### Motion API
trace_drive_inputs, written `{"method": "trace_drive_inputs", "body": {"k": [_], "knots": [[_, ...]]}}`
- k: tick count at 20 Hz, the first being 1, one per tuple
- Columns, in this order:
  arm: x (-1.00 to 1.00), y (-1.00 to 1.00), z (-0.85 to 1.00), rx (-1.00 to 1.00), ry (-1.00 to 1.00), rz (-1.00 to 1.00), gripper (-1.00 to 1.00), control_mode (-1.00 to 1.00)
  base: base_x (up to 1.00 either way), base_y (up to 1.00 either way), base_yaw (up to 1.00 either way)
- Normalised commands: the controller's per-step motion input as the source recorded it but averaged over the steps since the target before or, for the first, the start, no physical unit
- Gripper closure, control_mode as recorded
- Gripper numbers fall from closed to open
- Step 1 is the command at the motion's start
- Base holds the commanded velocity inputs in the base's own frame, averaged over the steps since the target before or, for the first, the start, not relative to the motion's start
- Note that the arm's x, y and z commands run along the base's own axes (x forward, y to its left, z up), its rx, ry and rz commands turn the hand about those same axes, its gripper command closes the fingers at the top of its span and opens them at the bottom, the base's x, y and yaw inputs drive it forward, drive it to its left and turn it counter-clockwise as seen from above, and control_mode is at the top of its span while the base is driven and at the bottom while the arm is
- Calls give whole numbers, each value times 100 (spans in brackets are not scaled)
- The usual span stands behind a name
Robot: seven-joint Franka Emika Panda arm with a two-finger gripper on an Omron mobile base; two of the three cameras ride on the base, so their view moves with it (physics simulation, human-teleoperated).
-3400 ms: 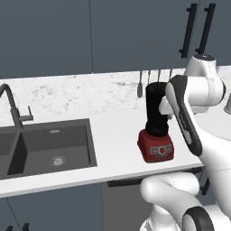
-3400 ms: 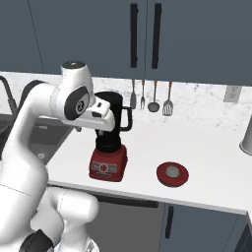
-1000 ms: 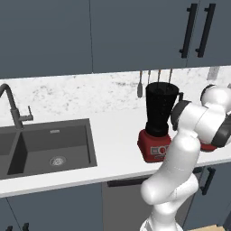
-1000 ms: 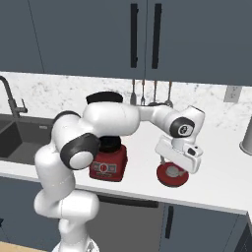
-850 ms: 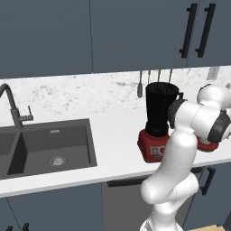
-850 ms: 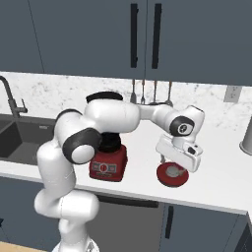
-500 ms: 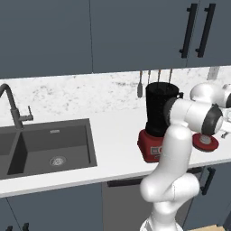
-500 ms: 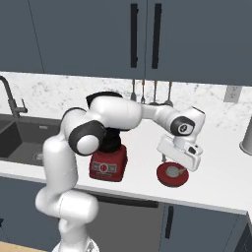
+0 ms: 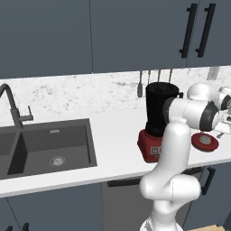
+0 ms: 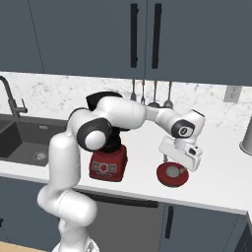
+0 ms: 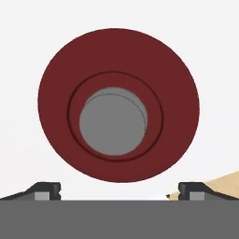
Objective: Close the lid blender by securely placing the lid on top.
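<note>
On counter (image 10: 216, 187), right of blender (image 10: 107, 147), lid (image 10: 173, 174) lay flat, knob up. Claw (image 10: 175, 165) hovered directly above lid, jaws spread wide, holding nothing. Blender jar top uncovered. Nothing done so far; grasp, lift, carry, seating all remained.

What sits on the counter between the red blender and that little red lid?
Nothing: in the right base view, only bare white counter separates the blender from the lid.
</note>
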Motion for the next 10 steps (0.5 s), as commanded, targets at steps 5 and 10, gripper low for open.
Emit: {"method": "trace_drive_inputs", "body": {"k": [5,10], "knots": [[15,0,-25,-4,0,0,-100,-100,0,0,0],[0,0,-18,-2,0,0,-100,-100,0,0,0]]}}
